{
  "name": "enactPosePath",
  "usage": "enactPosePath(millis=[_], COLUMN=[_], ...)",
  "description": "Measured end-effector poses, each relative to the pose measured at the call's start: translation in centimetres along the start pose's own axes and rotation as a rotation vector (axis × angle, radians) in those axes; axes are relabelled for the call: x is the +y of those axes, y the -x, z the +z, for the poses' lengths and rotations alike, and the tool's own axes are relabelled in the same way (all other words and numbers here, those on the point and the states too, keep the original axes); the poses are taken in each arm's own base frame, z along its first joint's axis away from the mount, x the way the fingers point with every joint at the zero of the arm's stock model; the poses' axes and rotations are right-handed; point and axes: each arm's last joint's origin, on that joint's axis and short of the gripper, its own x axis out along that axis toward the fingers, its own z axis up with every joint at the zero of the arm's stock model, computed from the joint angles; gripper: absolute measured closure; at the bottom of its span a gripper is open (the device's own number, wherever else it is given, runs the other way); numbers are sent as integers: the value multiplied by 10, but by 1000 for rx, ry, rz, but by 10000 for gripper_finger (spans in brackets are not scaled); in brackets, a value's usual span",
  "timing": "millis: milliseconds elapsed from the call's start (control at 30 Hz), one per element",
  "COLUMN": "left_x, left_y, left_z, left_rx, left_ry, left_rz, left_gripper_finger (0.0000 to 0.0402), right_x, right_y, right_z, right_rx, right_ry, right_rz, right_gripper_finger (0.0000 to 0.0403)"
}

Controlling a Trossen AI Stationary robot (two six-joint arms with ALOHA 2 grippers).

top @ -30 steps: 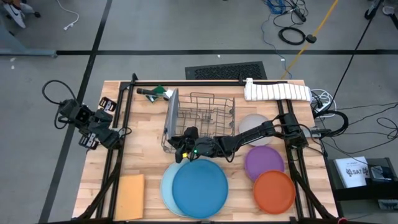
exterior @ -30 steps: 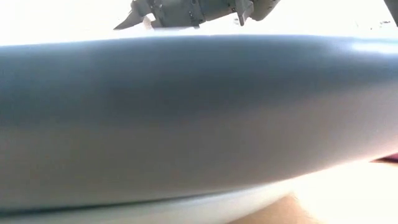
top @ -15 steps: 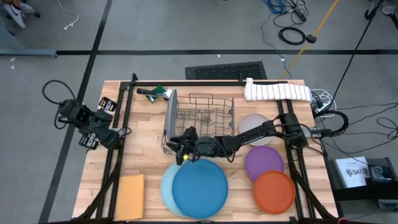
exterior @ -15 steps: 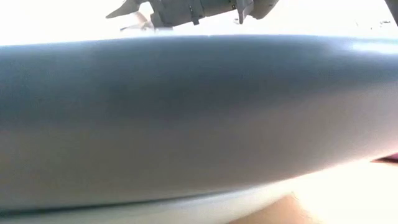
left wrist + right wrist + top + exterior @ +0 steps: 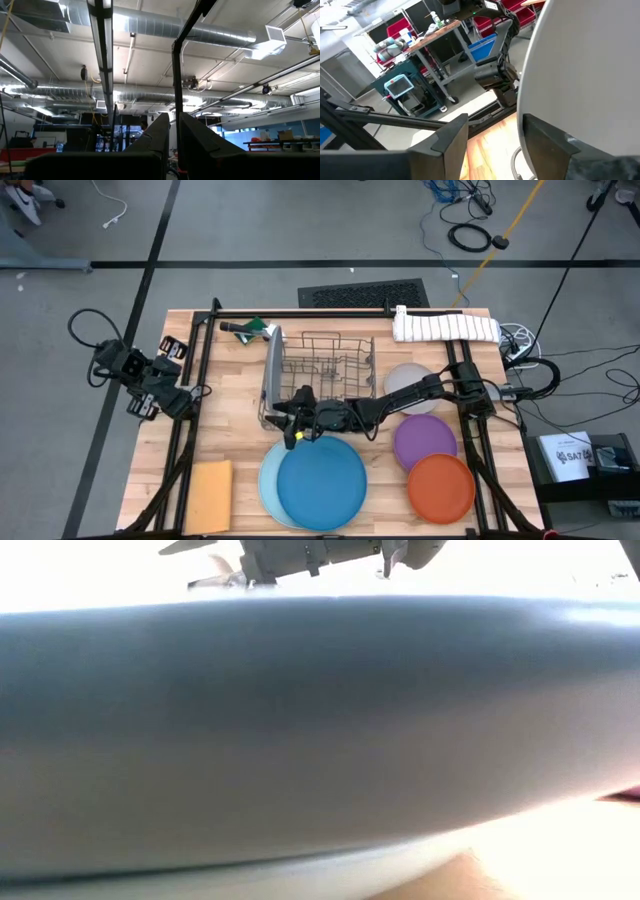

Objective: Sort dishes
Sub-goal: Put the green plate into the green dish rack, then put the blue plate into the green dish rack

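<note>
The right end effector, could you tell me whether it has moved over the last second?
Yes. The right end effector has backed slightly toward the table's front, away from the wire rack and its upright grey-blue plate.

We're looking down on a grey concrete floor [image 5: 300,230] crossed by dark tape lines [image 5: 300,264], with loose cables [image 5: 470,235] coiled on it and a black floor mat [image 5: 363,293] lying just beyond the wooden table [image 5: 235,370]. Overhead we see silver ventilation ducts [image 5: 165,30] running under a pale ceiling with bright strip lights [image 5: 120,22]. Farther out in the room we pick up a workbench [image 5: 432,37] with red bins [image 5: 385,42] behind it and a blue bin [image 5: 482,47] underneath.
</note>
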Motion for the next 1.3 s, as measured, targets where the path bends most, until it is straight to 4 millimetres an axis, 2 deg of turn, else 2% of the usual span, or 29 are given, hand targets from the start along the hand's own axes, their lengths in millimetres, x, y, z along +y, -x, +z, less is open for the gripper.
enactPosePath(millis=[267, 600, 1000, 1300], left_x=[0, 0, 0, 0], left_y=[0, 0, 0, 0], left_z=[0, 0, 0, 0], left_rx=[0, 0, 1, 1], left_ry=[0, 0, 1, 1], left_rz=[0, 0, 0, 0], left_gripper_finger=[356, 356, 356, 356], right_x=[3, 6, 5, 7], right_y=[2, 11, 13, 21], right_z=[5, 19, 18, 13], right_rx=[4, 17, 45, 142], right_ry=[8, 51, 65, 103], right_rz=[22, -35, -74, -112], right_gripper_finger=[185, 183, 183, 183])
